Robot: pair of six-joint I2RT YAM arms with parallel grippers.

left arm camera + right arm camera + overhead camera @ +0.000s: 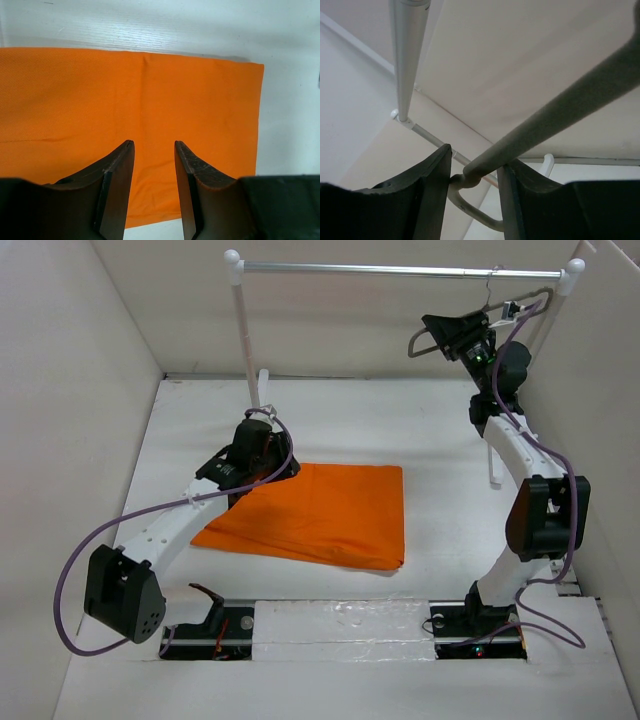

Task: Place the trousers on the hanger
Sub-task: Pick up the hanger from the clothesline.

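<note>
table (300, 430) and walls (80, 360) are white, with a silver rail (400, 270) at the back. you see the trousers (320, 510), bright orange, folded flat mid-table. your left gripper (154, 145) is spread over them, holding nothing. your right gripper (475, 160) has the hanger (570, 110), up by the rail, between its fingers; squeezing or not, you cannot tell.

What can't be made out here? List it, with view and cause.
- Trousers: waistband and button, folded out of sight in top and left wrist views.
- Hanger: middle, top view, behind the right gripper.
- One hanger end, right wrist view: cut by frame edge.
- Whether that gripper grips yet: unclear.
</note>
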